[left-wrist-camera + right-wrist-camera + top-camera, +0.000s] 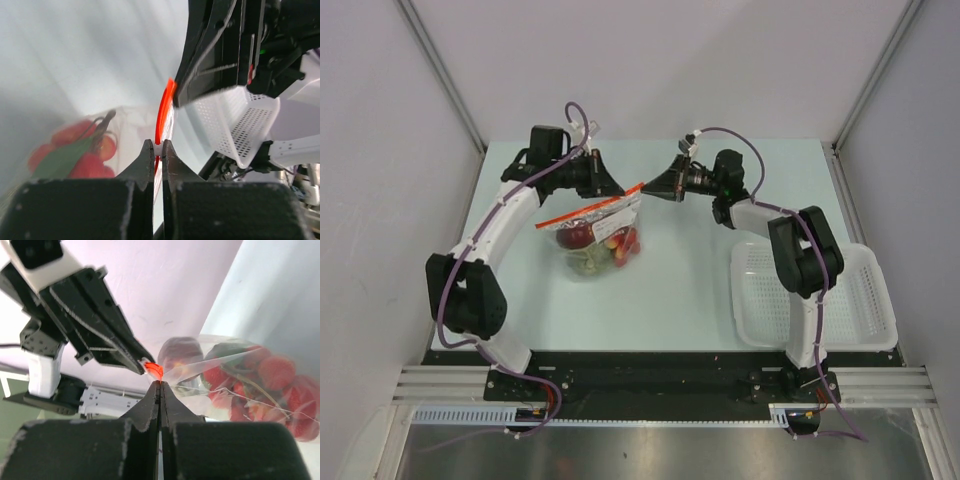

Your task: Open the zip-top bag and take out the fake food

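The clear zip-top bag [590, 238] hangs between my two grippers at mid table, its red-orange zip strip [588, 209] on top. Inside show a dark red apple [578, 235], red-and-yellow bits [623, 243] and a pale-green vegetable [588, 263]. My left gripper [617, 190] is shut on the strip. My right gripper [647, 190] is shut on the strip's right end [156, 371], close to the left fingertips. The bag [235, 385] and its red food [272, 372] show on the right of the right wrist view. The food [80, 150] is blurred in the left wrist view.
A white mesh basket [860, 300] stands at the right front, under the right arm, and also shows in the left wrist view [235, 120]. Grey walls close in the table on the left, back and right.
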